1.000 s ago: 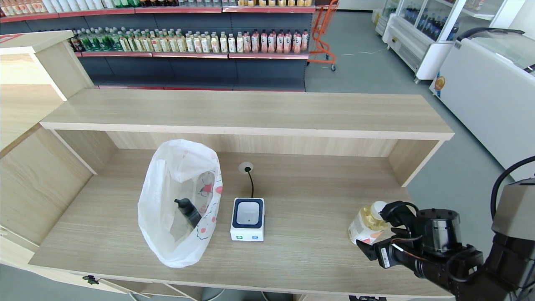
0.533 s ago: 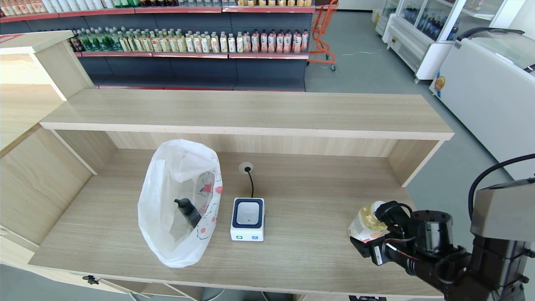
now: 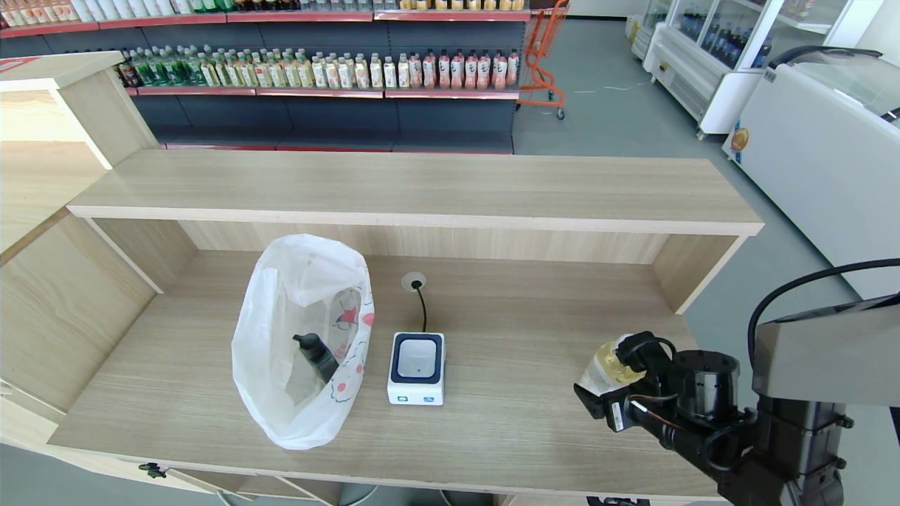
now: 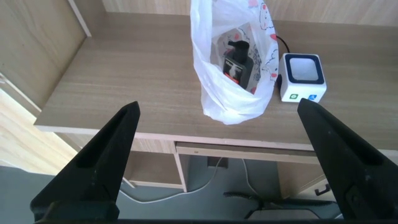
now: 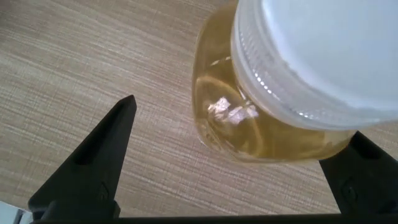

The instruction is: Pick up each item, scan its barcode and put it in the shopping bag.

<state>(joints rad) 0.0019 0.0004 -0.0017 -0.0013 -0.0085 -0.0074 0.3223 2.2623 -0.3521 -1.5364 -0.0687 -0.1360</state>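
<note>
A clear bottle [image 3: 602, 370] of yellow liquid with a white cap stands near the counter's right end. My right gripper [image 3: 612, 374] is open around it. In the right wrist view the bottle [image 5: 267, 106] sits between the fingers of the right gripper [image 5: 242, 118], with bare counter showing between it and one finger [image 5: 99, 162]. A white shopping bag [image 3: 302, 337] stands open at centre left and holds a dark pump bottle [image 3: 316, 355]. The white barcode scanner [image 3: 417, 367] sits just right of the bag. My left gripper [image 4: 217, 104] is open, off the counter's near edge, facing the bag [image 4: 230, 99] and scanner [image 4: 302, 76].
The scanner's black cable [image 3: 422, 309] runs back to a hole in the counter [image 3: 520, 337]. A raised shelf [image 3: 422, 186] spans the back, and wooden side walls close both ends. The counter's right edge lies close beside the bottle.
My right arm has moved left and slightly farther in over the counter. The bottle between its fingers has shifted a little left with it.
</note>
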